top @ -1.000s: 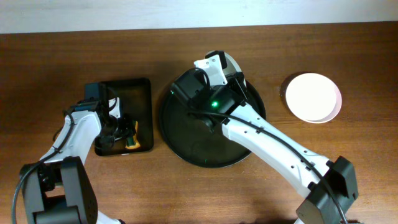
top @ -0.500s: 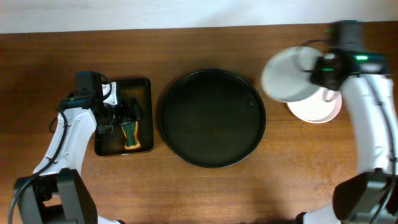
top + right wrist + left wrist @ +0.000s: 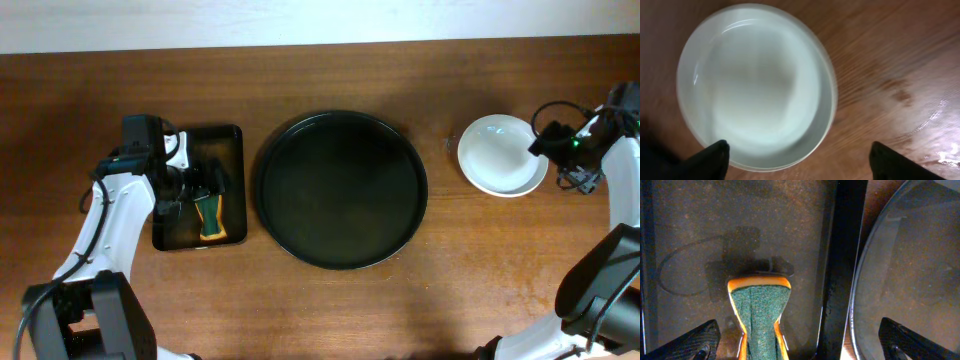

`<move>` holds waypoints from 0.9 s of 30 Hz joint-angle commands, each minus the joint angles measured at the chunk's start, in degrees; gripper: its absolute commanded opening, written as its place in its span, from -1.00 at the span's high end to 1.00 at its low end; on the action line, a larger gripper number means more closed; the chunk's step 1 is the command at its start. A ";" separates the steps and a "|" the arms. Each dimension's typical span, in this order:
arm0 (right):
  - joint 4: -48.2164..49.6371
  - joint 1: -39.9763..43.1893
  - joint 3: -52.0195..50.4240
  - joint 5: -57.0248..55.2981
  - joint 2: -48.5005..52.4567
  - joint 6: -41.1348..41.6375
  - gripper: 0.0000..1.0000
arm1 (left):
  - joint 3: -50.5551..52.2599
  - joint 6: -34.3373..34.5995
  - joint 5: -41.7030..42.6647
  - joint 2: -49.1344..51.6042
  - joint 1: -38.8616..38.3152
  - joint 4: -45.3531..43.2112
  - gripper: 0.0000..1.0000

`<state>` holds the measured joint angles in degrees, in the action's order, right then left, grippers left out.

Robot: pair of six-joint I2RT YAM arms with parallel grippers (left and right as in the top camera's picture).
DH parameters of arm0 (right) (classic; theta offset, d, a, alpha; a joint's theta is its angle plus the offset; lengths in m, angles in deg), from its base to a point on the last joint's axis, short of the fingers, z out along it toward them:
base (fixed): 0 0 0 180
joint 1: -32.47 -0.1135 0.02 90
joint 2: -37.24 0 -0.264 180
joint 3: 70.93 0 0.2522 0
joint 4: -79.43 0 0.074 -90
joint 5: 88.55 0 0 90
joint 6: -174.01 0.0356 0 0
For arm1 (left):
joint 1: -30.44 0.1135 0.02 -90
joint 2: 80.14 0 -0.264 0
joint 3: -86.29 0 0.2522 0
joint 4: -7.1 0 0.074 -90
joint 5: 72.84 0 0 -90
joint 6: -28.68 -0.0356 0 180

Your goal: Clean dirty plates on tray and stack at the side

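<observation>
A brown wooden tabletop (image 3: 330, 310) fills the view, with a pale strip of wall along its far edge.

The right gripper (image 3: 800, 162) hangs with its jaws spread wide and nothing between them. It is just over the right-hand rim of the plates (image 3: 503, 155), which lie flat on the wood near the tabletop's right edge. Doubled rims show that more than one is stacked there, though I cannot count them. They look clean and white, with no smears to be seen. This is the side spot the job asks for, so the open jaws suit a plate that is set down and let go.

Toward the middle of the tabletop, well apart from the stack, sits the round tray (image 3: 340, 190), bare, with no plate on it. Judging by that, the cleaning and stacking look finished or nearly so.

The left gripper (image 3: 797, 342) is also spread wide and grasps nothing. Below it the sponge (image 3: 758, 312) lies green side up between the fingertips, touching neither. It rests in the small tray (image 3: 225, 135) near the left edge, just beside the round one. That seems to be where the sponge is parked.
</observation>
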<state>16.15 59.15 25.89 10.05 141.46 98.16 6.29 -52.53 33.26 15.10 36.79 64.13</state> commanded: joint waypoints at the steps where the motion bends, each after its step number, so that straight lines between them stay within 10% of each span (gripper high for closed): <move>1: -5.42 -4.70 3.74 9.62 0.28 -9.84 -0.82 | -0.76 -0.35 0.66 -0.96 0.20 0.02 -0.99; 11: -11.15 -37.92 5.92 13.46 0.31 -16.74 -0.97 | -0.76 -0.35 0.68 -0.96 0.20 0.02 -0.99; 21: -10.93 -42.47 5.92 11.19 -2.29 -16.94 -0.97 | -0.76 -0.35 0.66 -0.96 0.20 0.02 -0.99; 27: -4.63 -42.36 5.92 -7.17 -24.44 -17.03 -0.98 | -0.76 -0.35 0.68 -0.96 0.20 0.02 -0.99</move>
<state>9.57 16.99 30.81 12.50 126.67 81.81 6.29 -52.53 33.28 15.10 36.79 64.11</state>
